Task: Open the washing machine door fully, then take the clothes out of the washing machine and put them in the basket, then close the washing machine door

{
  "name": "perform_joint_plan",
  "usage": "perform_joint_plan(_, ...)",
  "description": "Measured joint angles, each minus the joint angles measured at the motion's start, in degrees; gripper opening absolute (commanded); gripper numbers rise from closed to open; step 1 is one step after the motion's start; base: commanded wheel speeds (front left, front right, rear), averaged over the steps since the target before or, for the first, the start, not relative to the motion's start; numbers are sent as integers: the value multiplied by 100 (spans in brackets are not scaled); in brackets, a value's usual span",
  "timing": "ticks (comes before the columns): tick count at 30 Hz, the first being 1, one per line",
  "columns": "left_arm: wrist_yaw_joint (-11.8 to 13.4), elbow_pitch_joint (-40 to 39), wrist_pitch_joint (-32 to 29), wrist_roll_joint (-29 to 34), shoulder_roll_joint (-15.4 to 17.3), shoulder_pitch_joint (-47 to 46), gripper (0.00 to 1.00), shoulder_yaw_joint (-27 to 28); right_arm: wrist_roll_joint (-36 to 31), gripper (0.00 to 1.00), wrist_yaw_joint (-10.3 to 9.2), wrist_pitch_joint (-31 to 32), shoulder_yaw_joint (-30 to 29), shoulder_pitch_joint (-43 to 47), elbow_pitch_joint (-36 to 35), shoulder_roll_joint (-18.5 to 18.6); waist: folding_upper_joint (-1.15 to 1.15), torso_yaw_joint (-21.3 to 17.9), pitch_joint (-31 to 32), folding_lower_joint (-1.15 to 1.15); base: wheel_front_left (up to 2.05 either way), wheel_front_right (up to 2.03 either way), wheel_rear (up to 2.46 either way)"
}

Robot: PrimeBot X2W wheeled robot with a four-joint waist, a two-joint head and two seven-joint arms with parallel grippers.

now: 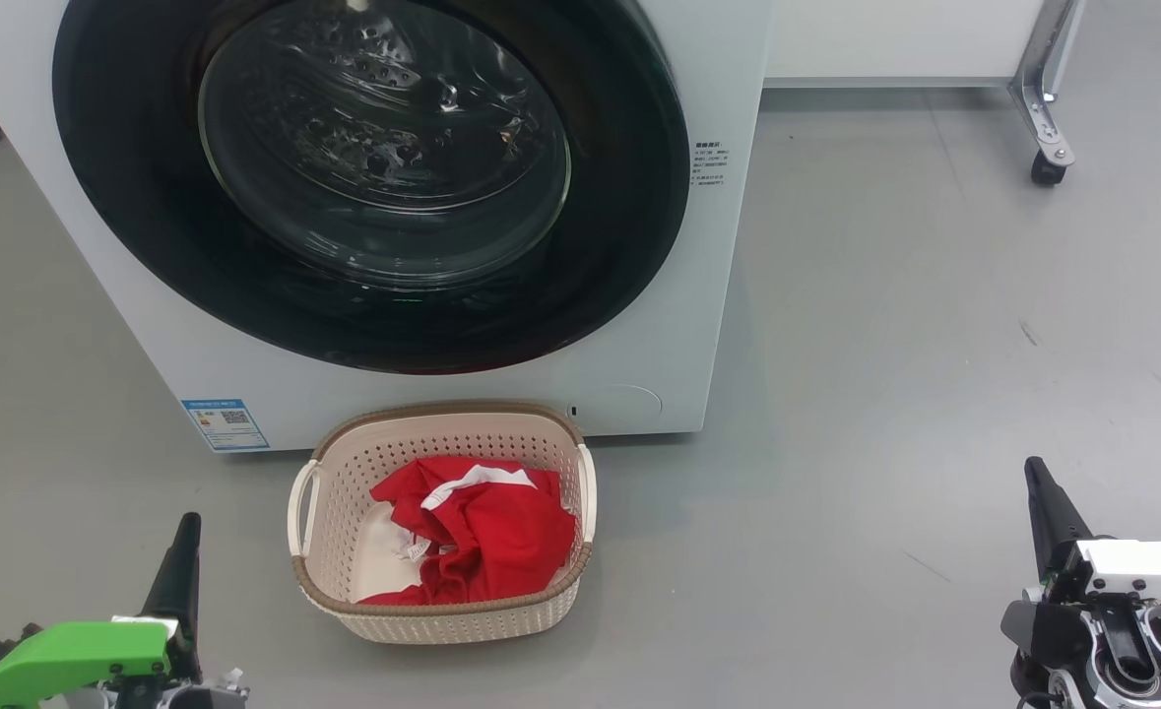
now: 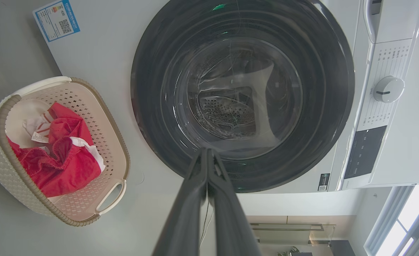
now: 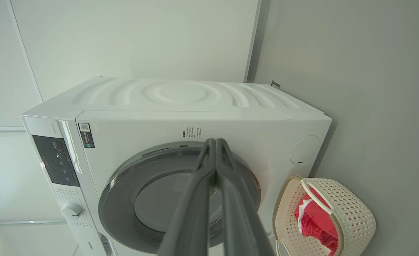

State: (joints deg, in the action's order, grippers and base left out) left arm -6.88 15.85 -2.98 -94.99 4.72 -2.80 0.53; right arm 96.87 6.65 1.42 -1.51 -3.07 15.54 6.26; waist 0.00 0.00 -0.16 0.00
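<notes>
clothes (image 1: 501, 542) in basket (image 1: 442, 620), between left pincer (image 1: 188, 524) and right pincer (image 1: 1034, 468), both closed, empty.

the left gripper (image 1: 188, 524) has long, dark, tapering fingers and a bright green wrist cover (image 1: 73, 655). the right gripper (image 1: 1034, 469) has matching dark fingers, a white housing (image 1: 1146, 563) and a black joint (image 1: 1043, 628) beside a silver ring.

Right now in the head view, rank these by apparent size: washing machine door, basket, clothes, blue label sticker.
1. washing machine door, largest, though cut off by the top edge.
2. basket, nearer the camera.
3. clothes, lying inside the basket.
4. blue label sticker, smallest.
</notes>
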Motion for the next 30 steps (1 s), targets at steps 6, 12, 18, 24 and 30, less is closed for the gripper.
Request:
perform_joint_plan(6,0,2,-8,0,-2,-13,0,3,0,0,1,3,-3,-1,3,-1,0,0,0,0,0,0,0)
perform_joint_plan(12,0,3,-10,0,-4,-16,0,7,0,0,1,3,-7,-2,10,-1,0,0,0,0,0,0,0)
perform_joint_plan(18,0,5,-43,0,-7,-20,0,11,0,0,1,4,-10,-2,18,-2,0,0,1,0,0,0,0)
perform_joint_plan(24,0,7,-44,0,-8,-22,0,13,0,0,1,4,-15,-2,23,-2,0,0,1,0,0,0,0)
perform_joint_plan(30,0,9,-47,0,-10,-24,0,21,0,0,1,5,-21,-3,26,-4,0,0,1,0,0,0,0)
